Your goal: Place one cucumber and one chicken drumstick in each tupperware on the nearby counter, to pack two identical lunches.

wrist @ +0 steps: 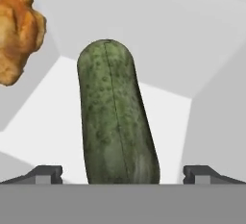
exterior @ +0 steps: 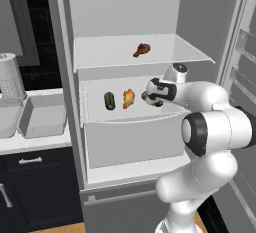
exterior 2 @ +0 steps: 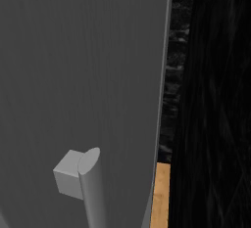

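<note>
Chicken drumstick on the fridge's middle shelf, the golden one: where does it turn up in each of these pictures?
Left base view: the drumstick lies mid-picture on the middle shelf, just left of the open gripper.
Right base view: this camera faces the grey fridge door and its handle, not the shelves.
Hand view: upper left corner, left of the cucumber.
Shared landmark: the pale middle shelf it lies on.

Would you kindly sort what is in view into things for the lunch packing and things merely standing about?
For the job:
- cucumber between the open jaws
- second cucumber
- two drumsticks
- two tupperware tubs
- counter

Standing about:
- white appliance
- fridge door handle
</note>
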